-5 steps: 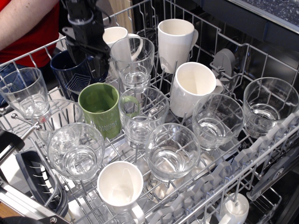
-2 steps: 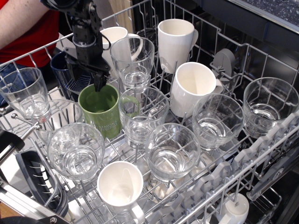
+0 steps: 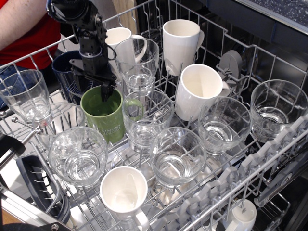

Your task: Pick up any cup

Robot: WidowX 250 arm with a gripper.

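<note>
gripper (image 3: 99, 86) open, straddling far rim of green cup (image 3: 103, 112), 1 finger inside | cup upright in dishwasher rack (image 3: 269, 62), between navy mug (image 3: 70, 74) and glass (image 3: 147, 118)

Setting: domestic kitchen. Evidence: pulled-out grey wire dishwasher rack (image 3: 269, 57) loaded with clear drinking glasses (image 3: 177, 156), white ceramic mugs (image 3: 180, 43) and an olive-green ceramic mug (image 3: 103, 113); speckled dark counter (image 3: 284, 9) edge at 1 o'clock.

Black robot arm (image 3: 82, 24), glossy rounded joint housing, ribbed cylindrical wrist, black cable, dark narrow-fingered pincer (image 3: 98, 89)
</note>
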